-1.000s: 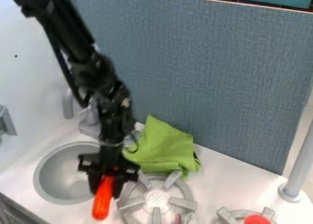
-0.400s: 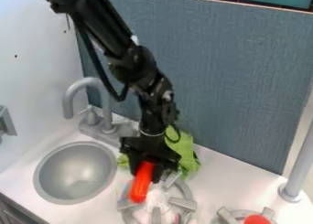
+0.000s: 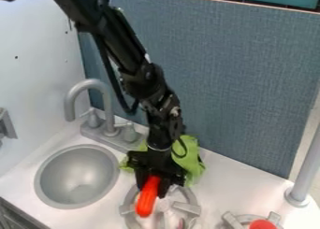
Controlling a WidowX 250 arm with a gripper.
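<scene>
The orange-red stick (image 3: 147, 196) is over the gray stove burner (image 3: 187, 208). It is long and smooth. Its round bottom end points to the front and a bit left. The black gripper (image 3: 153, 188) pinches its top end. To the left is a round gray sink (image 3: 76, 177). Behind are a crumpled green cloth (image 3: 190, 161) and a rough blue-gray board (image 3: 237, 83).

The black arm (image 3: 125, 45) comes in from the top edge, left of centre, and slants down and rightward to its wrist (image 3: 158, 132) — a dark cable (image 3: 110, 74) bowing out along its left side. Below, the black gripper (image 3: 152, 188) hangs fingertips down, tilted slightly — its two fingers (image 3: 165, 188) a little apart in a grip.
</scene>
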